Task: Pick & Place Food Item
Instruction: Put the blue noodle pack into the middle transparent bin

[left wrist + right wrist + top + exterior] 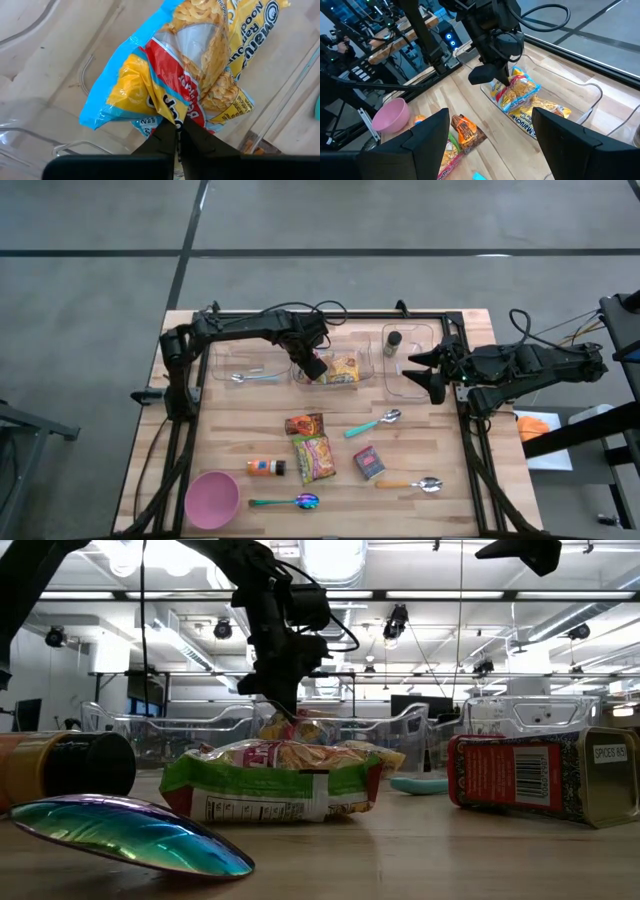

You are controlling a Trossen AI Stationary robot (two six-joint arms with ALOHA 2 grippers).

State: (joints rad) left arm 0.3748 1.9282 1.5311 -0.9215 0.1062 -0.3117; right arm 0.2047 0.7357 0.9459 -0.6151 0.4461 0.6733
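While our left gripper [177, 131] pinched the noodle packet [200, 75] inside the clear bin [366, 370], our right gripper [425, 370] waited released beside it.

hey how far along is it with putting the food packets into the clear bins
Done: one ramen noodle packet already lies in the middle clear bin. In hand: the left gripper pinches a second yellow noodle packet by its edge, over that bin. The right gripper waits open by the right bin. Left: the green packet and orange packet lie on the table.
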